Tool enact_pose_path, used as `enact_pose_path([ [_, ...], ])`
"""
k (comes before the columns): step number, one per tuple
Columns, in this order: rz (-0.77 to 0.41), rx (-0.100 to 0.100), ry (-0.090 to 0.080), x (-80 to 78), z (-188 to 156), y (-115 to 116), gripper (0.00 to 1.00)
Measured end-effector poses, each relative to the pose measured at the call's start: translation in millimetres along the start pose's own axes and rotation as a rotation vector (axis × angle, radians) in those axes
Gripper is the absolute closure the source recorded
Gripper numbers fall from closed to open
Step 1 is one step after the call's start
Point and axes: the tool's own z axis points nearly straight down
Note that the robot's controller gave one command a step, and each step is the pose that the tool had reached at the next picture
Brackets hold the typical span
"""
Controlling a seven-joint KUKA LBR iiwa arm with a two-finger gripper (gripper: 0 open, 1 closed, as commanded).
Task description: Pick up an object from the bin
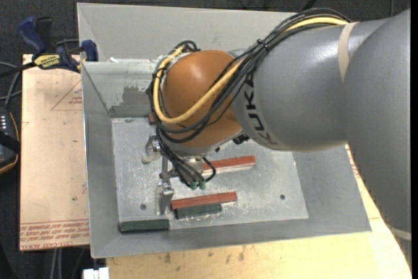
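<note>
Gripper [164, 196] low at left end of flat red-brown bar [208, 198], front of bin [277, 202]; its spread cannot be told. Bar likely stiff, light, thin: pinch across narrow width.

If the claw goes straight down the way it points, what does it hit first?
The claw probably meets bare bin floor just left of the lower reddish-brown bar; depth is unclear, it may clip that bar's end.
</note>
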Motion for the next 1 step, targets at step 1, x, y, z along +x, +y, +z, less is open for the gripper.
enact_pose_path([
  [1, -0.100, 0.004, 0.000, -1.0, 56.0, -28.9, 0.00],
])
